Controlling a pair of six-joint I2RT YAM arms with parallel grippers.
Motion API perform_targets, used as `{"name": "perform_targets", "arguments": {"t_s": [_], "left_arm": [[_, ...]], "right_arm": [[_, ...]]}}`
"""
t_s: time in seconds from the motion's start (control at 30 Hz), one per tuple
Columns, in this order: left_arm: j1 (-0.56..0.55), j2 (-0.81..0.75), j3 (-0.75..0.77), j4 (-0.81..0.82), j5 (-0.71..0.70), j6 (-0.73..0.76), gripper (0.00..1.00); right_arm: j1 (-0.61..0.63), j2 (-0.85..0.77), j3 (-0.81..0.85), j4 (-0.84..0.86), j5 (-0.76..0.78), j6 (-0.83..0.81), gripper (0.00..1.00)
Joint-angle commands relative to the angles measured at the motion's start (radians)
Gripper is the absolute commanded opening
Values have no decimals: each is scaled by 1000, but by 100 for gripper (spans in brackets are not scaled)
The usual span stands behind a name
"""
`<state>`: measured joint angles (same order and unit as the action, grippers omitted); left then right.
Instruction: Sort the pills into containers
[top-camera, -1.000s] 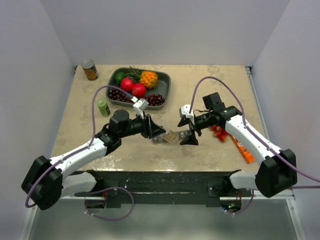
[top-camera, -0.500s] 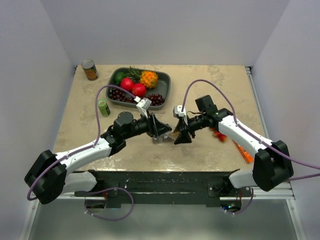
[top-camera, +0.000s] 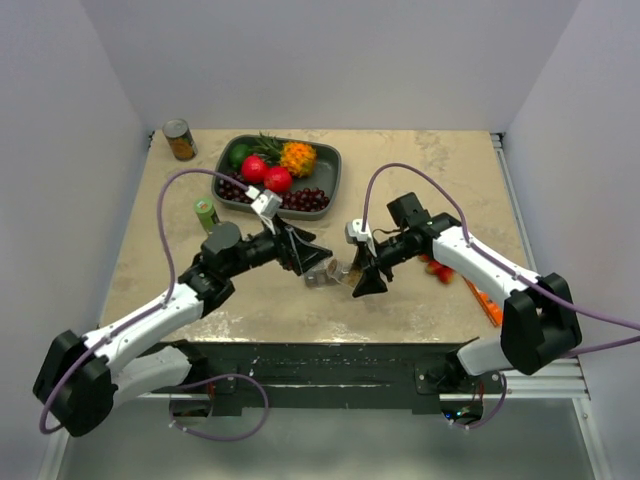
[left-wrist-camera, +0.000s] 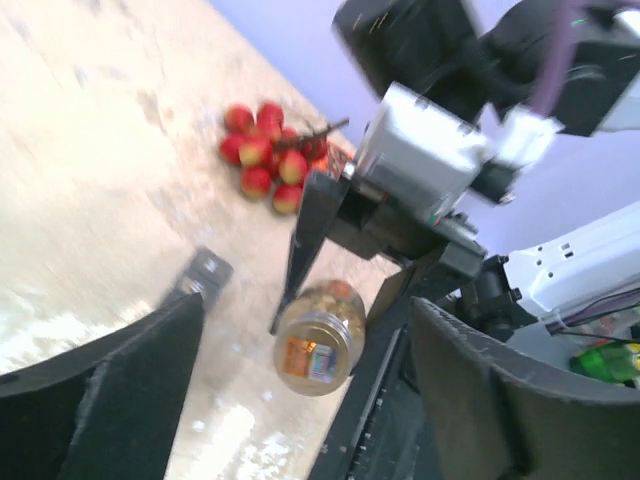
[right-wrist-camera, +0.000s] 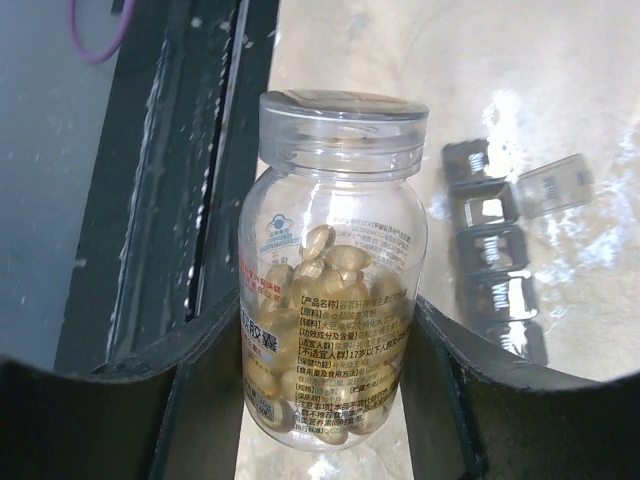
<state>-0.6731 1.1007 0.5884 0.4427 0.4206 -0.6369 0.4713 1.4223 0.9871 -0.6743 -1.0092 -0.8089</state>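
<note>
1. Right gripper (right-wrist-camera: 326, 392) clamped on pill bottle (right-wrist-camera: 335, 290); cap on, pills (right-wrist-camera: 330, 262) inside.
2. Left gripper (top-camera: 309, 255): jaws wide apart, near the bottle, not touching.
3. Containers (right-wrist-camera: 495, 272) on table (top-camera: 430, 170) just beside the bottle, one lid open.

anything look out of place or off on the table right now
A bunch of small red fruit lies loose on the table, outside the fruit tray. One lid of the containers is flipped open. The pill bottle in the right gripper is capped; nothing looks spilled.
</note>
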Motion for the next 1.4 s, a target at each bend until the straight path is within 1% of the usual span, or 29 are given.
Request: {"name": "perform_targets", "arguments": {"t_s": [0.0,0.07,0.1,0.13,0.2,0.23,0.27,0.33,0.4,0.5,0.67,0.83,0.93,1.03,1.13,1.17,1.23,1.27,1.33,1.37], "left_arm": [[87,-140,-5,-39,91,211,91],[107,-174,-6,-96,119,285,92],[106,-180,-9,-113,160,381,92],[107,-185,-13,-122,193,423,92],[104,-199,-41,-105,301,517,92],[99,-203,-53,-85,314,540,92],[75,-211,-64,-59,316,565,92],[40,-210,-78,-50,328,678,92],[-12,-182,-81,-22,345,735,92],[-48,-124,-68,11,368,772,92],[-101,-26,-41,60,343,786,91],[-152,48,5,39,256,812,88],[-166,65,7,57,222,806,85],[-169,64,5,70,202,792,79],[-169,71,14,53,175,760,60],[-169,83,19,41,175,754,48],[-169,97,37,18,158,712,29],[-169,109,42,7,152,692,17],[-169,123,59,-22,130,611,3],[-171,134,77,-41,106,564,0]], "right_arm": [[4,7,57,-180,-12,-197,0],[4,15,64,-206,-6,-231,0],[4,17,67,-223,-8,-254,0],[4,17,67,-231,-8,-266,0],[4,18,65,-252,-18,-300,0],[4,18,64,-261,-25,-315,0],[4,18,62,-269,-28,-329,0],[4,15,58,-275,-42,-351,0],[6,10,48,-277,-46,-366,0],[4,4,39,-271,-54,-369,0],[6,3,33,-263,-57,-369,0],[4,1,32,-261,-57,-368,0],[4,-2,28,-254,-54,-362,0],[4,1,28,-252,-52,-357,0],[4,1,27,-249,-51,-354,0],[4,1,27,-246,-48,-346,0],[4,1,25,-240,-43,-339,0],[4,1,25,-235,-42,-331,0],[6,0,22,-217,-29,-316,0],[4,0,18,-208,-22,-291,0]]}}
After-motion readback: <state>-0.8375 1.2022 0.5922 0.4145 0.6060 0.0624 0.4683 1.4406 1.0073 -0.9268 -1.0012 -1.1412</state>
